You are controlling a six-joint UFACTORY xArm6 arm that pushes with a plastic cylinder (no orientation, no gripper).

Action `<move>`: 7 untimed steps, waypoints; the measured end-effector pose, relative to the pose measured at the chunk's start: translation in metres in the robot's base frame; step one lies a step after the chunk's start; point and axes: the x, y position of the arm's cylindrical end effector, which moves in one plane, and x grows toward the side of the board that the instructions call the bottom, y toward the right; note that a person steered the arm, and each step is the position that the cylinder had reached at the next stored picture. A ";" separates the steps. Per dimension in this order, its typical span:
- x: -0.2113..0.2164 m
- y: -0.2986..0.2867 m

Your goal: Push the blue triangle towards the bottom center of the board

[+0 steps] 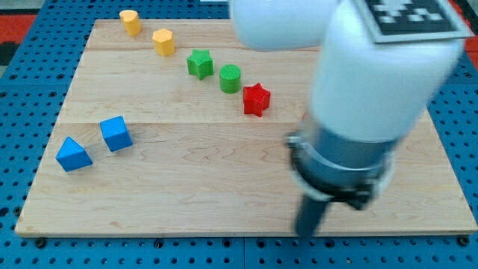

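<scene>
The blue triangle (73, 155) lies near the board's left edge, low in the view. A blue cube (116, 134) sits just to its upper right, apart from it. My tip (306, 233) is at the end of the dark rod near the board's bottom edge, right of centre, far to the right of both blue blocks and touching no block. The white arm body fills the view's upper right and hides that part of the board.
Along the top run a yellow heart (131, 22), a yellow block (163, 42), a green star (199, 63), a green cylinder (230, 78) and a red star (256, 99). The wooden board (187, 187) sits on a blue pegboard.
</scene>
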 end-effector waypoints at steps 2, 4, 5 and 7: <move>-0.043 -0.262; -0.124 -0.301; -0.127 -0.192; -0.115 -0.240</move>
